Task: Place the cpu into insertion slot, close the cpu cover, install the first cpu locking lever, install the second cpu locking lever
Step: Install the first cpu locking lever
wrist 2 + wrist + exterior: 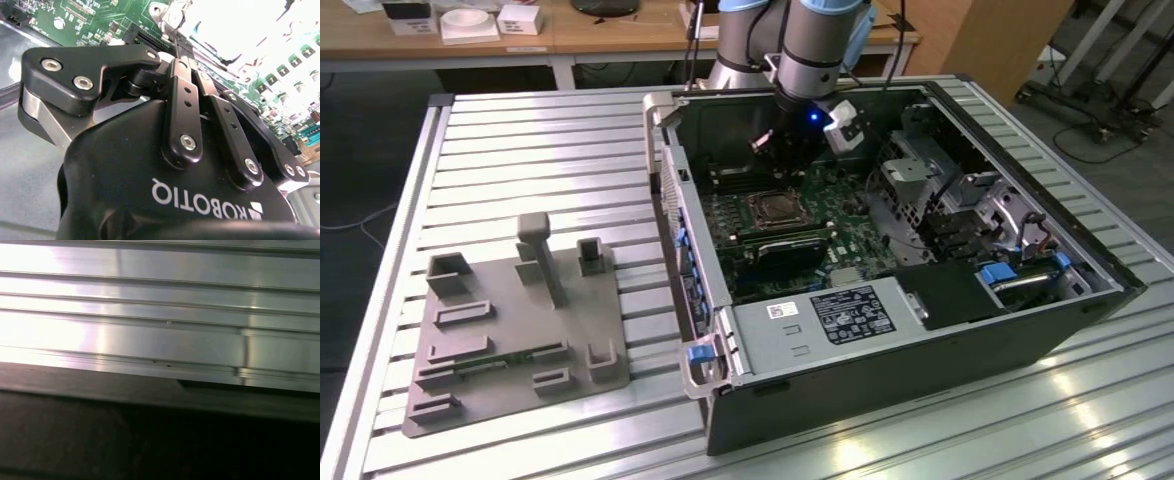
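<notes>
Ribbed aluminium table across the exterior view, with an open black computer case at centre right. Inside the case: green board, grey white-labelled box at the lower edge, metal drive cage at right. At frame left, a grey moulded fixture, blocky, with upright posts. Slot near frame centre, metal-rimmed, under a silvery square cover; cannot tell whether the cpu sits inside. Gripper hanging just above and behind the slot. In the second wrist view, black linkage fingers drawn together, clenched on nothing visible, over green board. Brushed aluminium slats and dark case edge in the first wrist view.
</notes>
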Action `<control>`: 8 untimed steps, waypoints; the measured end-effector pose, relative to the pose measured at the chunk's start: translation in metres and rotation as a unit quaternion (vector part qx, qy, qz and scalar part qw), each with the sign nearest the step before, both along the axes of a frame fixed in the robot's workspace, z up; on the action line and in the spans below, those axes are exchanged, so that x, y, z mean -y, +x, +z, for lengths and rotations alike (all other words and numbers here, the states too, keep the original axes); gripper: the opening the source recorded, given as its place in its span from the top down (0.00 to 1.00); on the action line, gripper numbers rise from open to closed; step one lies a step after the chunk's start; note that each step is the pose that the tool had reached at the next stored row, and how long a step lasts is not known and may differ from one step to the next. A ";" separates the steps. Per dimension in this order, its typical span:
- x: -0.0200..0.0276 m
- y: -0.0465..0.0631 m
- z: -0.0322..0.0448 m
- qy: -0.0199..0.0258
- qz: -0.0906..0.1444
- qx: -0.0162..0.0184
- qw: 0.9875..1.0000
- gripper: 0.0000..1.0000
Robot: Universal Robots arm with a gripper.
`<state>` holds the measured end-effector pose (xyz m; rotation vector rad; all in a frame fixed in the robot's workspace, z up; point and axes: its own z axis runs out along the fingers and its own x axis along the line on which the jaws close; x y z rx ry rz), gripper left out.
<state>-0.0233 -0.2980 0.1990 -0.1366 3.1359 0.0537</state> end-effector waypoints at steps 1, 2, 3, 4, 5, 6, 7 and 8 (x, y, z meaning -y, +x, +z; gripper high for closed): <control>0.0000 0.000 -0.0003 0.000 0.000 0.000 1.000 0.90; 0.0000 0.000 -0.0003 -0.001 0.000 0.000 1.000 0.90; -0.0001 0.000 -0.0004 -0.001 0.000 0.000 1.000 0.90; -0.0001 0.000 -0.0005 -0.001 0.000 0.000 1.000 0.90; -0.0001 0.000 -0.0004 -0.001 0.000 0.000 1.000 0.90; -0.0001 0.000 0.0000 -0.001 0.000 0.000 1.000 0.90; -0.0001 0.000 0.0008 -0.001 0.000 0.000 1.000 0.90; -0.0001 0.000 0.0017 -0.001 0.000 0.000 1.000 0.90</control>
